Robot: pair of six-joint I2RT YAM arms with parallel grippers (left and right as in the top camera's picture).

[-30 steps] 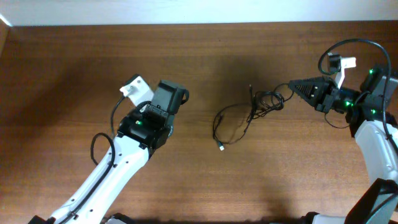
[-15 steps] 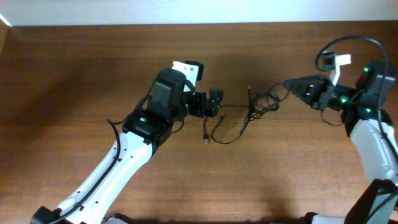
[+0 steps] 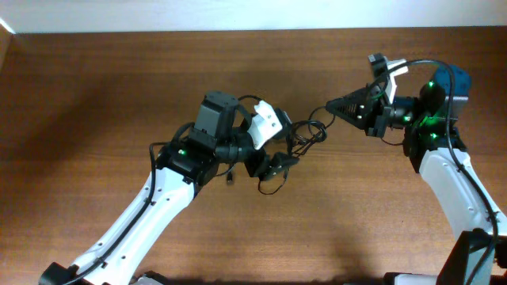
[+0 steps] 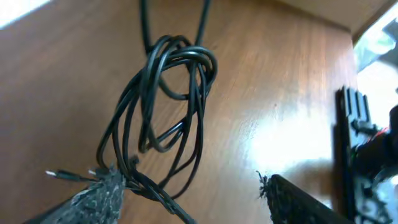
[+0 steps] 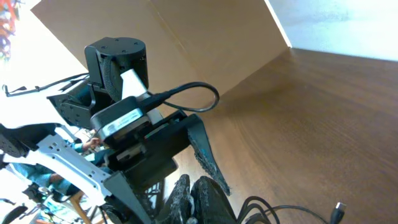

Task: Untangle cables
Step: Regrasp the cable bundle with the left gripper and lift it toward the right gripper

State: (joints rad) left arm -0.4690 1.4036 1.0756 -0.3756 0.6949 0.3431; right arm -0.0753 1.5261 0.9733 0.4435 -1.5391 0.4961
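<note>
overhead view: the left gripper (image 3: 268,165) covers part of the cables (image 3: 305,131); how the strands cross in the knot is too small to tell. left wrist view: two strands leave by the top edge; both fingers (image 4: 93,196) are cut off at the bottom edge. right wrist view: the right gripper (image 5: 198,190) and the strands run off the bottom edge.

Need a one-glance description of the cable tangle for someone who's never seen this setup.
Above the brown table, look between the left gripper and the right gripper. The cables there form a knot of thin black loops, far thinner than the arm wiring.
</note>
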